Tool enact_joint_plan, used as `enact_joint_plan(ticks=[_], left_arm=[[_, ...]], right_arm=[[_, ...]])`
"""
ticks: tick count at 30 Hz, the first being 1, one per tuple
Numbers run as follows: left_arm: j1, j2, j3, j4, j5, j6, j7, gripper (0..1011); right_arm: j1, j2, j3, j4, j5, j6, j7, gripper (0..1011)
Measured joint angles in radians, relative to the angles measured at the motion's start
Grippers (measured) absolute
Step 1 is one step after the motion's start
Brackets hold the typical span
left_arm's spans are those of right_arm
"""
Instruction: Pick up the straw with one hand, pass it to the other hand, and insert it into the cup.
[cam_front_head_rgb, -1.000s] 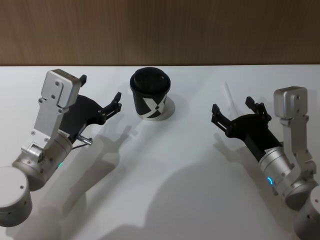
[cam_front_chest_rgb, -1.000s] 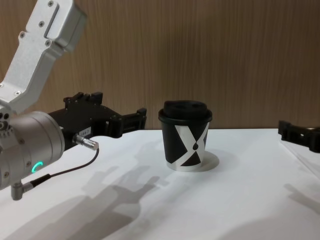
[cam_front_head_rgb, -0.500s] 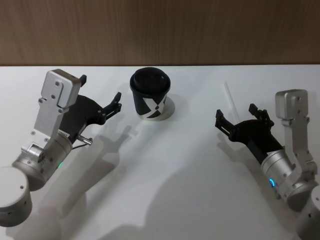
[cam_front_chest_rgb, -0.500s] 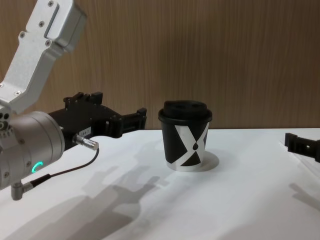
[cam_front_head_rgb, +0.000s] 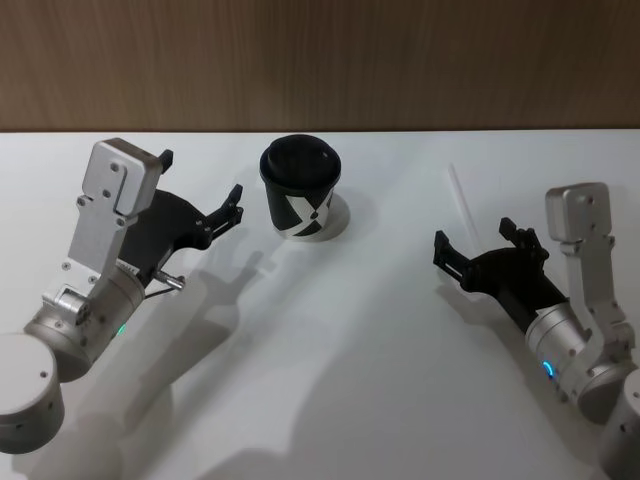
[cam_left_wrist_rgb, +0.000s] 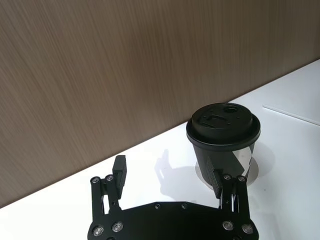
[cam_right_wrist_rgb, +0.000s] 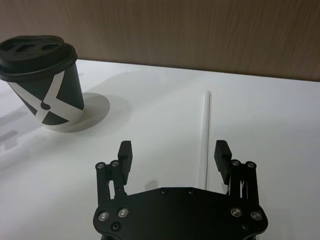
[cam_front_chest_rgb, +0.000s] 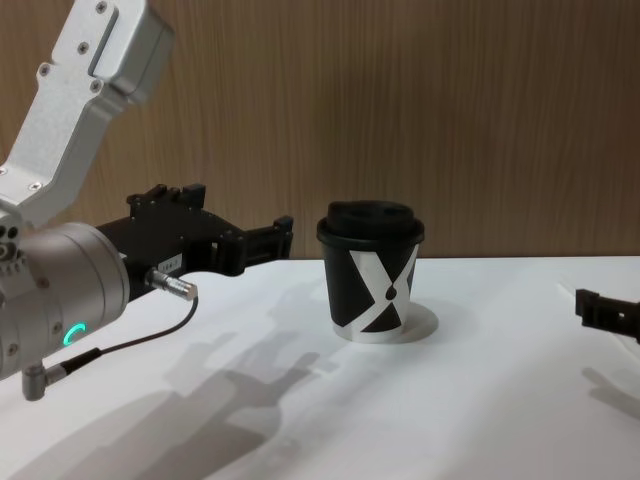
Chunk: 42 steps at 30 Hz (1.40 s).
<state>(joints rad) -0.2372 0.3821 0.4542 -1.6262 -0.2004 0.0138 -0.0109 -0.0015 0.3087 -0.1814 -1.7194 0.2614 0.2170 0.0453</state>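
Two pincers, both spread wide, nothing held.

Head view: cup (cam_front_head_rgb: 300, 195) upright at 12 o'clock on the white counter (cam_front_head_rgb: 330, 340), lid on. Left pincer (cam_front_head_rgb: 200, 178) hovers near it, at its 9 o'clock. Straw (cam_front_head_rgb: 460, 195) lies flat at the cup's 3 o'clock, well apart. Right pincer (cam_front_head_rgb: 475, 235) sits near the straw's 6 o'clock end.

Right wrist view: straw between the fingers, touching neither.

Chest view: cup stands on the white counter (cam_front_chest_rgb: 425, 322).

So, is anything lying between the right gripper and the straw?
Nothing visible. The straw lies flat on the white table just ahead of the right gripper, whose jaws are open; the cup stands well off toward the robot's left.
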Motion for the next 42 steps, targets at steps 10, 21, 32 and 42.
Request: enact_joint_plan(ticks=[10,21,32,42], left_arm=[[0.000,0.000,0.000,0.000,0.000,0.000,0.000,1003],[0.000,0.000,0.000,0.000,0.000,0.000,0.000,1003],[0.000,0.000,0.000,0.000,0.000,0.000,0.000,1002],[0.000,0.000,0.000,0.000,0.000,0.000,0.000,1003]], right_arm=[[0.006,0.007,0.004,0.020,-0.011,0.016,0.015,1001],[0.012,0.008,0.015,0.048,-0.015,0.022,0.032,1001],[0.018,0.010,0.023,0.075,-0.024,0.018,0.045,1001],[0.026,0.011,0.025,0.100,-0.041,0.007,0.052,1001]])
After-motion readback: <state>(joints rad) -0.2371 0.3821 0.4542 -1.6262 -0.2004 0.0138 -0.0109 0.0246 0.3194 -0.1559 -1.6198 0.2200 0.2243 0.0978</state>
